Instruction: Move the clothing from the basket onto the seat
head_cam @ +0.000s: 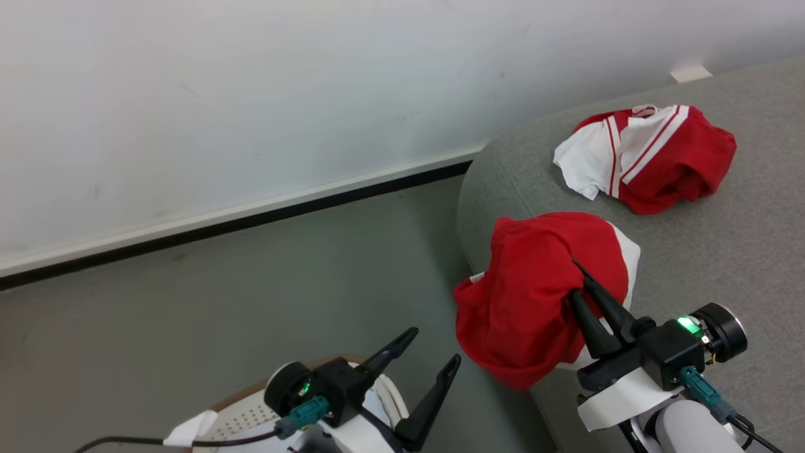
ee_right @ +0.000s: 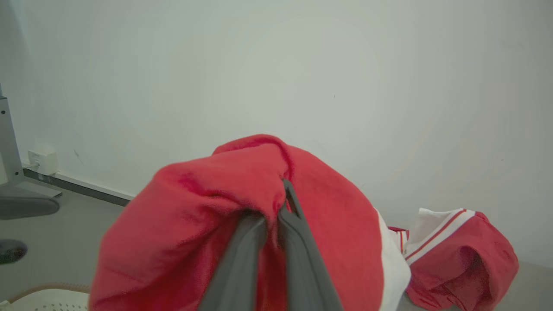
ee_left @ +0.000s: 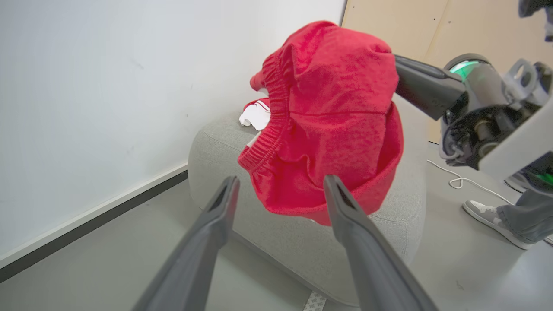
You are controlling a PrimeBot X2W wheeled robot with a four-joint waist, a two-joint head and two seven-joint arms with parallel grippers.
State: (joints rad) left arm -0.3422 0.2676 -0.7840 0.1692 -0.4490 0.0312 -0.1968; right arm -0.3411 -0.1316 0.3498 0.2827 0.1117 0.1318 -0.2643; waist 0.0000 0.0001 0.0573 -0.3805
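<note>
Pale wall [head_cam: 251, 94] and a dark baseboard [head_cam: 251, 220] back the grey floor [head_cam: 188, 327] across the left of the head view. At 7 o'clock, low against the bottom edge, the basket [head_cam: 242, 418] shows a little of its brown rim and perforated cream side, partly hidden by the left arm. Just right of it, at 6 o'clock, the left gripper [head_cam: 434, 345] hangs with its two dark fingers spread wide and nothing between them.

At 4 o'clock the red garment [head_cam: 528, 296] bunches over the rounded edge of the seat [head_cam: 742, 251], part of it drooping past the edge towards the floor. The right gripper [head_cam: 575, 267] has its fingers pinched nearly together on a fold of this cloth. Its own wrist view shows the fabric gathered over the fingertips [ee_right: 287, 194]. From the left wrist view the red garment [ee_left: 332, 121] hangs off that claw above the cushion; whether its hem touches the seat I cannot tell.

At 2 o'clock the second garment [head_cam: 654, 157], red with white panels and striped trim, lies crumpled on the seat, just beyond the first.
</note>
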